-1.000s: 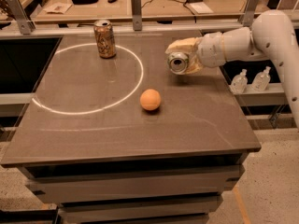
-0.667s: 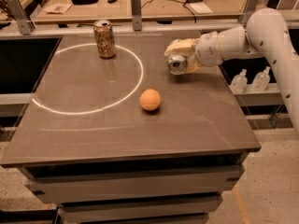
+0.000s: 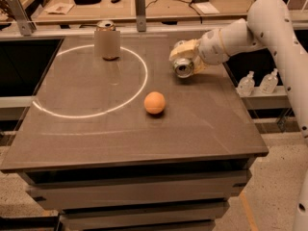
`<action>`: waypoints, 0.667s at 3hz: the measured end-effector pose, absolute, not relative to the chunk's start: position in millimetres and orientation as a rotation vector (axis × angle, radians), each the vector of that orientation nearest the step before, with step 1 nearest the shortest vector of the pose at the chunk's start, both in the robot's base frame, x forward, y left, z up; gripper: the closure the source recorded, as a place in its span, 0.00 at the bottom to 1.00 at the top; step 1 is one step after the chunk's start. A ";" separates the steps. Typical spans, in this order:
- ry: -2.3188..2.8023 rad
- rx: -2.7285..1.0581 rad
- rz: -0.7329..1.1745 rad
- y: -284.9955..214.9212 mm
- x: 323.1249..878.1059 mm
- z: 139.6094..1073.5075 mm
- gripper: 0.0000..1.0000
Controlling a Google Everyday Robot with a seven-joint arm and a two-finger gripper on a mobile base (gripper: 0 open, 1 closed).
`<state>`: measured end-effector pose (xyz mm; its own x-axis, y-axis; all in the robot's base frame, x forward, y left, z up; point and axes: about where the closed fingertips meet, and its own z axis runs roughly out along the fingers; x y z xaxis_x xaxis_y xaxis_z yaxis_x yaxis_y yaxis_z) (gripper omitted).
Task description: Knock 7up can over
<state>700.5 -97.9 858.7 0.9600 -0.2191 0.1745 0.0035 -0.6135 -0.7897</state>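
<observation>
The 7up can (image 3: pixel 183 67) is pale with a silver top. It lies on its side at the right of the table, its top facing the camera. My gripper (image 3: pixel 185 57) reaches in from the right on the white arm and is shut on this can, its yellowish fingers (image 3: pixel 179 47) wrapped over the can's body. The can is at or just above the table top; I cannot tell whether it touches.
A gold-brown can (image 3: pixel 107 40) stands upright at the back left, on a white circle drawn on the table (image 3: pixel 96 143). An orange ball (image 3: pixel 154 102) lies mid-table, in front and left of the gripper. Cluttered benches stand behind; small bottles (image 3: pixel 246 84) sit low at the right.
The gripper with the tipped can has shifted slightly left and a little lower. The gold-brown can and the orange ball have not moved.
</observation>
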 end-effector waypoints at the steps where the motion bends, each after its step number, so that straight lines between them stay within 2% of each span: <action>1: 0.203 -2.342 -0.239 -96.8 696.4 857.3 0.81; 2: 0.234 -2.355 -0.195 -96.0 693.5 850.7 0.58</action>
